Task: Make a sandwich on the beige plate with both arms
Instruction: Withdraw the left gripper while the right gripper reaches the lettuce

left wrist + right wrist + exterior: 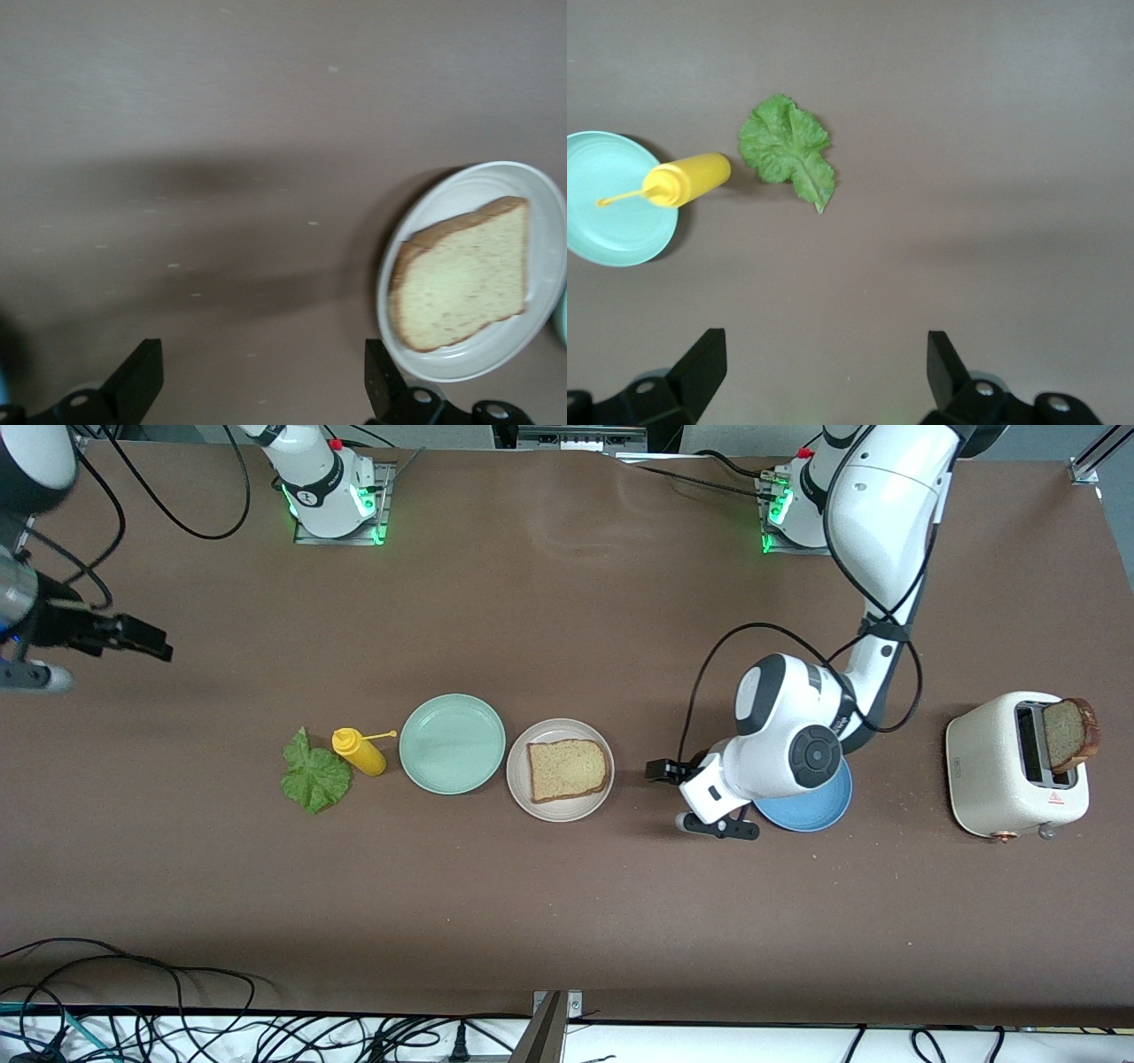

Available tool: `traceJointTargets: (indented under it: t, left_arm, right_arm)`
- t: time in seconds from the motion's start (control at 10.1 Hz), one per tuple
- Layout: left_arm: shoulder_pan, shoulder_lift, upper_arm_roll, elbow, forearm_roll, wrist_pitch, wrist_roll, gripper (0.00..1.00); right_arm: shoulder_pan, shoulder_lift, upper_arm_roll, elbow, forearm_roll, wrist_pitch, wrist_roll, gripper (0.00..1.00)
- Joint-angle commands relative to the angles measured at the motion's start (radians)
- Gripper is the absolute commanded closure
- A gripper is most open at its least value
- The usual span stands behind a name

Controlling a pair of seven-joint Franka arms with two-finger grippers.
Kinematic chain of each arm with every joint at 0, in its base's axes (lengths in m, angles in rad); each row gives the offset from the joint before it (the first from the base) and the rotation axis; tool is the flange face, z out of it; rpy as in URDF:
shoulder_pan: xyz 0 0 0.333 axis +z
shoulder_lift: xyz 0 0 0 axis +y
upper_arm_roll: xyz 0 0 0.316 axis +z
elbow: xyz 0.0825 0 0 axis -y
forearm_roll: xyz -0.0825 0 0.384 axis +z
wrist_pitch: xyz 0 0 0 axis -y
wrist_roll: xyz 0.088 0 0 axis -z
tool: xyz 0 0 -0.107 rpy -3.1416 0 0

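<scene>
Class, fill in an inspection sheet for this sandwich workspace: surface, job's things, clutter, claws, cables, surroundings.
Surface: brown table, crumbs near white toaster.
Job's things: one brown-crusted bread slice on round beige plate; crinkled green lettuce leaf on table; second slice in toaster.
Clutter: yellow squeeze bottle, mint-green plate, blue plate.
Claws: left claw open beside beige plate; right claw open, over table's right-arm end.
Cables: black, along nearest edge.
Surroundings: equipment past far edge, white area past nearest edge.

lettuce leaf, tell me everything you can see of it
The lettuce leaf is one crinkled bright green piece with a pale midrib, lying flat on the brown table toward the right arm's end. The yellow squeeze bottle stands beside it, close or just touching. No end effector touches it.
</scene>
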Motion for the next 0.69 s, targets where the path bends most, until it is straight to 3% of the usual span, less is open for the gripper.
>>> traceJointTargets:
  t: [0.0,0.2,0.59]
  left_arm:
    - [0.034,-0.023,-0.001,-0.001,0.117,-0.083,-0.012,0.00]
    - [0.077,-0.037,0.000,0.005,0.178,-0.160,-0.012,0.00]
    - [0.143,-0.037,0.005,0.182,0.339,-0.446,-0.006,0.00]
  right_arm:
    - [0.011,0.097,0.004,0.017,0.019,0.065,-0.001,0.00]
    - [0.043,0.198,0.005,0.013,0.025,0.098,-0.001,0.00]
    - [0.100,0.364,0.005,0.010,0.023,0.261,0.013,0.00]
